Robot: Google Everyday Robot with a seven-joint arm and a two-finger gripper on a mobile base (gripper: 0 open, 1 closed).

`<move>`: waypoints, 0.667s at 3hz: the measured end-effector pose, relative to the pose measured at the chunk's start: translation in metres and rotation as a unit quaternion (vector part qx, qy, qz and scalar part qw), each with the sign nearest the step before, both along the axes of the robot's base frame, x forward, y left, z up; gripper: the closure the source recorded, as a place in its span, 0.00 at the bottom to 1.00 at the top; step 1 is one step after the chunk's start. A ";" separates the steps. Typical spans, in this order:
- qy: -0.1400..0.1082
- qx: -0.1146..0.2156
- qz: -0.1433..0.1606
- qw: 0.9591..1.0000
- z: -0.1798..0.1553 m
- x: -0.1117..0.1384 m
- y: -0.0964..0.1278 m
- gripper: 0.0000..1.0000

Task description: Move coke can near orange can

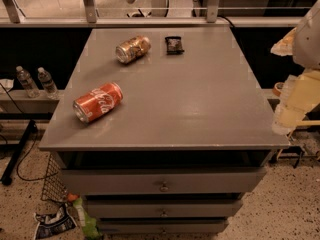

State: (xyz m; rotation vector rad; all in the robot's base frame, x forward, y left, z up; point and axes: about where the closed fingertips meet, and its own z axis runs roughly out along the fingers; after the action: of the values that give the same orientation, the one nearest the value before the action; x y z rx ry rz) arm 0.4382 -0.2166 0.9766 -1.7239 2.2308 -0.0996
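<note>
The coke can (98,102) is red with white script and lies on its side near the front left of the grey cabinet top (200,99). The orange can (133,49) is golden-tan and lies on its side at the back, left of centre, well apart from the coke can. My gripper (289,115) is at the end of the pale arm at the right edge of the view. It is beyond the top's right edge, far from both cans, and holds nothing that I can see.
A small dark snack packet (174,45) lies at the back, right of the orange can. Drawers (163,184) run below the top. Two water bottles (37,81) stand on a low ledge at the left. A railing (150,19) runs behind.
</note>
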 end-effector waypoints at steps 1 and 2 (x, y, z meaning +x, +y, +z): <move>0.000 0.000 0.000 1.000 0.000 0.000 0.000 0.00; 0.003 0.042 0.031 0.999 -0.031 0.026 0.021 0.00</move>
State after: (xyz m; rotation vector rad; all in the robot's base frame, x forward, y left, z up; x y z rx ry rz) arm 0.4639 -0.1959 0.9455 -1.7498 2.1507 0.0122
